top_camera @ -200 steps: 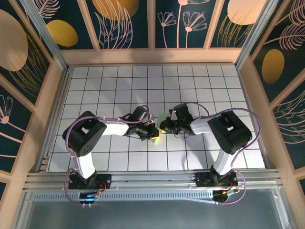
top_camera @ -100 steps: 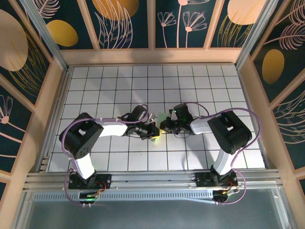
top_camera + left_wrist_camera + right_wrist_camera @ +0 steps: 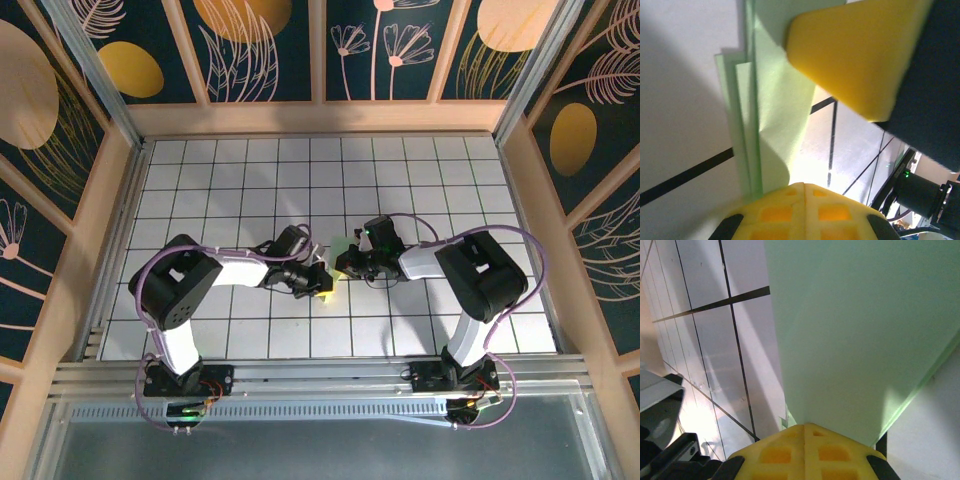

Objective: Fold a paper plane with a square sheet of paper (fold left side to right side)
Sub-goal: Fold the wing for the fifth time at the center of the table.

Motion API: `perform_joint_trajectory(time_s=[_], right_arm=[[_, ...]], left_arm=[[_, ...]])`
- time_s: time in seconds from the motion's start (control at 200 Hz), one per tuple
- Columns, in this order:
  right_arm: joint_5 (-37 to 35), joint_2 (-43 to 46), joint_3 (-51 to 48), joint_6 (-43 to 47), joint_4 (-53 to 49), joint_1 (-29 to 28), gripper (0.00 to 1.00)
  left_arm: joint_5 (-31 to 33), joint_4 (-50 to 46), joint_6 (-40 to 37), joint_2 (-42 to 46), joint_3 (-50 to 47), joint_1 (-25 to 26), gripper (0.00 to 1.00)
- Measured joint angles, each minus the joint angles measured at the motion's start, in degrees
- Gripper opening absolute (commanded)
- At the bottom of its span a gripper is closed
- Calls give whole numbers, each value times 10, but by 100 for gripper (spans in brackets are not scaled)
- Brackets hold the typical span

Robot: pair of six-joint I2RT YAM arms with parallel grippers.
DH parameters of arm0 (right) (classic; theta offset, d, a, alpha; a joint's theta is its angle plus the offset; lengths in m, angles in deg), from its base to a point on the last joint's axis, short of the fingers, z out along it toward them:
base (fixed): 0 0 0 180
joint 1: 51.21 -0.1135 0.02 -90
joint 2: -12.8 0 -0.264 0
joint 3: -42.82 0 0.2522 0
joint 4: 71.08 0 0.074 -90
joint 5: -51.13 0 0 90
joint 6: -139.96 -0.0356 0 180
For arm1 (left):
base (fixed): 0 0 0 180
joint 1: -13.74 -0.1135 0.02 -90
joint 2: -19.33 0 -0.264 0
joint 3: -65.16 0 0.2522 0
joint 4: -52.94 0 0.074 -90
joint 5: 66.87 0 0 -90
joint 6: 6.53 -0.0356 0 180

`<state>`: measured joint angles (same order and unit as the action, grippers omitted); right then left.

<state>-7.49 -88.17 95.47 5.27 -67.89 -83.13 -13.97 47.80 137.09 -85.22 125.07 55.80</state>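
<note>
- Left jaws are together, tips down on the green paper (image 3: 326, 290) at mid-counter. Whether they pinch it or only press it flat cannot be told.
- In the left wrist view the paper (image 3: 775, 100) lies in several stacked layers, their edges stepped along one side, with a second yellow pad (image 3: 855, 55) close above.
- Right jaws are together too, meeting the paper (image 3: 855, 330) where it narrows to their tips. Here also, pinch or press cannot be told.
- Over the last second the left arm (image 3: 180, 285) swayed a little at its elbow and came back. Its jaws kept their spot, the right arm (image 3: 480, 270) barely stirred, and the paper did not shift.
- That looks like a hold on a fold already laid over, the crease being set rather than a new fold begun. The paper is well folded but not yet clearly a finished dart.
- The counter (image 3: 250, 170) is white tile with dark grid lines, and a metal rail (image 3: 320, 375) runs along its near edge.
- Wood-framed walls (image 3: 60, 110) of dark blue, painted with gold discs and pale leaves, close in the left, back and right sides.
</note>
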Motion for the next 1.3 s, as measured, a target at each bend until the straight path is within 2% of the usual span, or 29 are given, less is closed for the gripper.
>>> perform_joint_trajectory(time_s=[0.776, 1.301], right_arm=[[2, -2, 5, 9, -9, 0, 0], [2, -3, 11, 10, -20, 0, 0]], left_arm=[[3, 6, -41, -7, -6, 7, 0], [11, -2, -65, 44, -64, 25, 0]])
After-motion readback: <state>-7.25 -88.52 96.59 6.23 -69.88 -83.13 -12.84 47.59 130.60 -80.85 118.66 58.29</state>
